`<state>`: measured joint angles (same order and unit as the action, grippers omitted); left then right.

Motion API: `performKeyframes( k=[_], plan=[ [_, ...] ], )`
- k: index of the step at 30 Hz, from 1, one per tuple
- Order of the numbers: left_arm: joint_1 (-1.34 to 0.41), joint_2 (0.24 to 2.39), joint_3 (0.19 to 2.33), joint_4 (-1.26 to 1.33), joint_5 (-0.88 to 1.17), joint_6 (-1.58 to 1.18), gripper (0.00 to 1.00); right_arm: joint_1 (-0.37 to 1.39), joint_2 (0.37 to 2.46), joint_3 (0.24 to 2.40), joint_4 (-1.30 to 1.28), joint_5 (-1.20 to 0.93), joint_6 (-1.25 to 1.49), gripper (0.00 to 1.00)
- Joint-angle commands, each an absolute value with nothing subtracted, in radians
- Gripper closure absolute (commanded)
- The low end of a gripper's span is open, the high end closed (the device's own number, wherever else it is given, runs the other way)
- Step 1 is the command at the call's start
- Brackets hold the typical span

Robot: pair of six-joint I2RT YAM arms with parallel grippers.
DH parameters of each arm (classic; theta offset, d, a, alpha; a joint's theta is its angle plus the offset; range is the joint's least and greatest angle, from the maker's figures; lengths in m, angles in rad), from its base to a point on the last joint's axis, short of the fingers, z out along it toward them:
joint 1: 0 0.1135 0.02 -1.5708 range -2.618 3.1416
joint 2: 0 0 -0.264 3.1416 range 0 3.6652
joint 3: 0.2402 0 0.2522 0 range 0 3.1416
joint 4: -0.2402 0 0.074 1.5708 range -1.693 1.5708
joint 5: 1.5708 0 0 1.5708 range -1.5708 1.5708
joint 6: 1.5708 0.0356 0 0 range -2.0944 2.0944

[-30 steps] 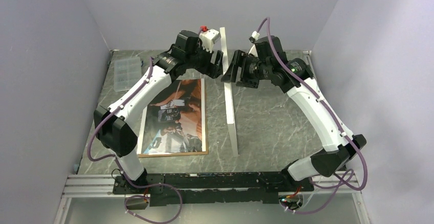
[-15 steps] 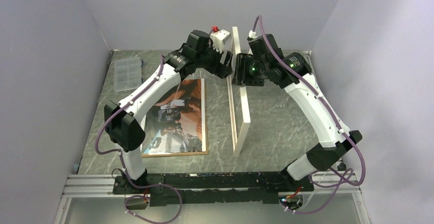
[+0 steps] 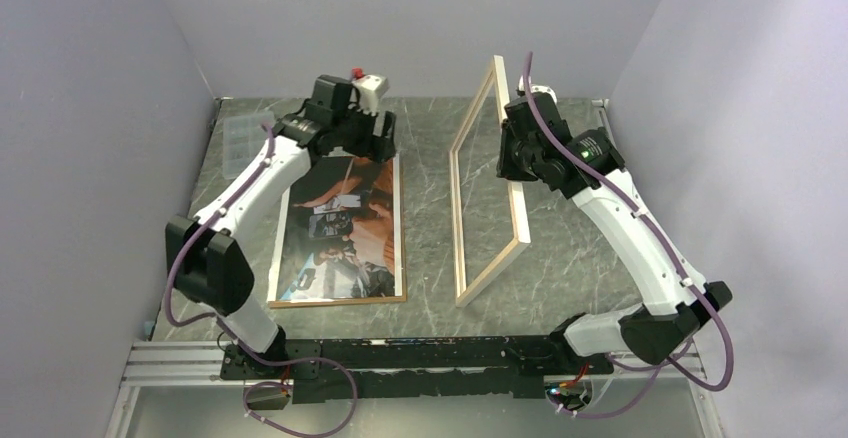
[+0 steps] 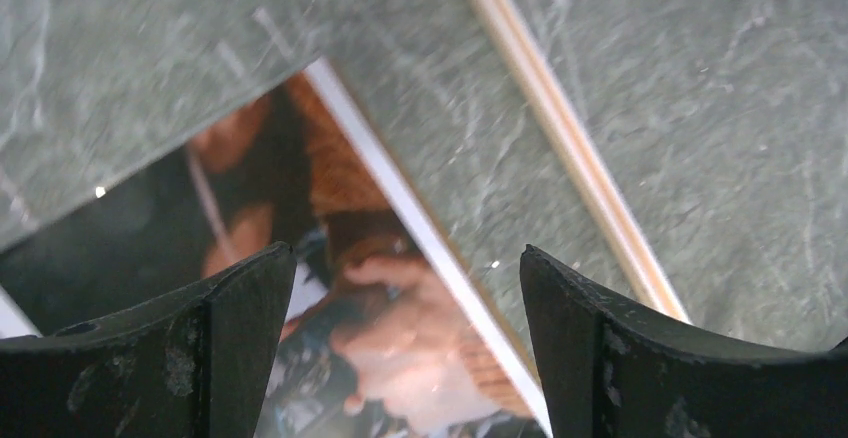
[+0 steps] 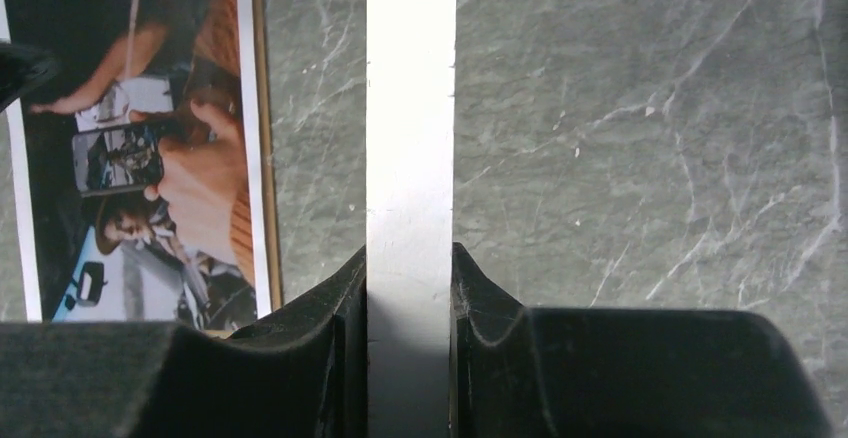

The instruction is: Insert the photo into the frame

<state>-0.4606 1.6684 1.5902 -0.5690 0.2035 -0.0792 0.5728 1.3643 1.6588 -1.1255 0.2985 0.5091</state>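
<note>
Photo (image 3: 345,223) lies flat and picture-up on a brown board (image 3: 340,302), left half of the table (image 3: 570,208), with a clear plastic box (image 3: 232,143) off its far-left corner. The left gripper (image 4: 400,273) hangs over the photo's far end, jaws wide and holding nothing. A second ago it was up beside the frame; now it has pulled back left (looks like a finished hand-off). A strip of bare table separates the photo's right edge from the frame (image 3: 456,228). The frame stood edge-on and upright a second ago; now it leans right, wood side showing, its near corner apparently down on the table. The right gripper (image 5: 410,278) has closed onto the raised right-hand long rail, pads tight on both faces, so this arm alone carries it.

My read: the frame can now be laid back-up and the left arm is free for the photo. There is open table right of the frame up to the right wall (image 3: 740,158). The top corner sits close to the back wall (image 3: 420,18), so tipping it away looks tight.
</note>
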Motion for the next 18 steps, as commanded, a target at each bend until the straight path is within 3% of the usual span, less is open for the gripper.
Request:
performKeyframes(
  k=[1, 8, 18],
  plan=[
    [-0.391, 1.539, 1.466, -0.571, 0.204, -0.065, 0.11, 0.561, 1.367, 1.541, -1.176, 0.344, 0.477, 0.98],
    [-0.327, 1.452, 1.317, -0.562, 0.200, -0.042, 0.11, 0.510, 1.358, 1.445, -1.113, 0.292, 0.442, 1.00],
    [-0.302, 1.431, 1.269, -0.565, 0.200, -0.027, 0.11, 0.313, 1.271, 1.347, -1.093, 0.234, 0.385, 1.00]
  ],
)
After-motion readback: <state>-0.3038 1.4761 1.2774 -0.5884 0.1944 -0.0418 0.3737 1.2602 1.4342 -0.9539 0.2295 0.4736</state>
